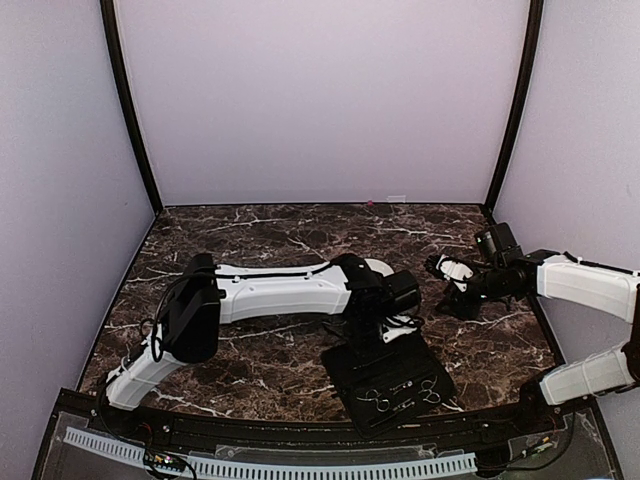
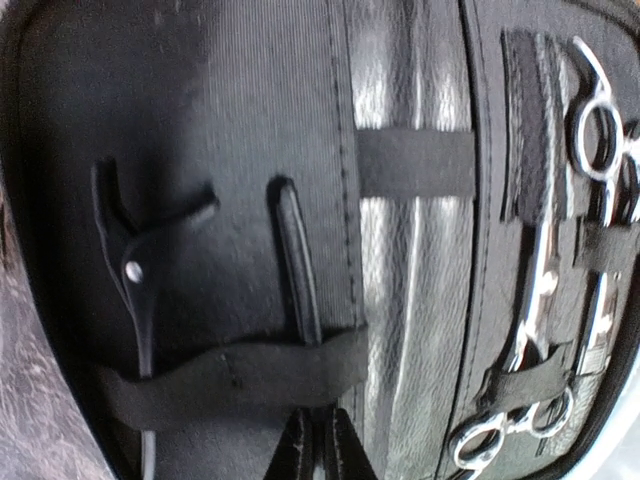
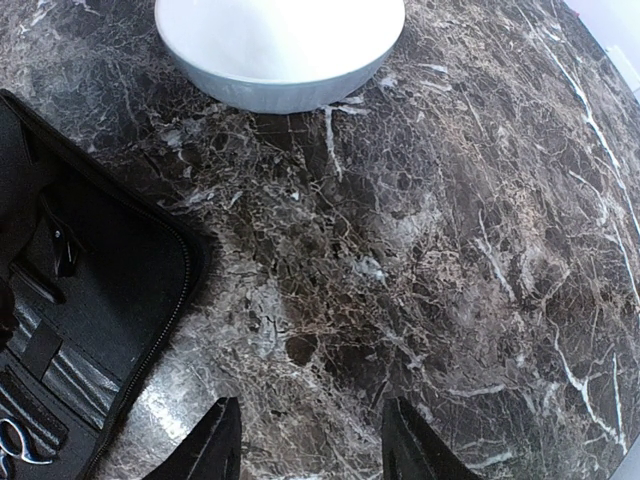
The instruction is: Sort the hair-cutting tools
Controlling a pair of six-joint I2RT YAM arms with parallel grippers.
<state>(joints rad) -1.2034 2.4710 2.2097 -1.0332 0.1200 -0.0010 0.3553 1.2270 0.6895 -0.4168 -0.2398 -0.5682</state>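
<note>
An open black case (image 2: 410,250) holds the hair-cutting tools under elastic straps. In the left wrist view a thin dark stick tool (image 2: 297,262) runs under a strap (image 2: 230,375). A black clip (image 2: 128,262) lies to its left. Silvery scissors (image 2: 535,310) and a second pair (image 2: 600,140) lie to the right. My left gripper (image 2: 320,452) is closed to a narrow gap on the stick tool's near end. It hovers over the case's far half (image 1: 395,330). My right gripper (image 3: 312,445) is open and empty over bare marble, right of the case (image 1: 440,272).
A white bowl (image 3: 280,45) stands ahead of my right gripper, and its rim shows behind the left arm (image 1: 378,266). The case (image 1: 390,385) lies near the table's front edge, its corner at the left of the right wrist view (image 3: 100,290). Walls enclose the marble table (image 1: 250,235).
</note>
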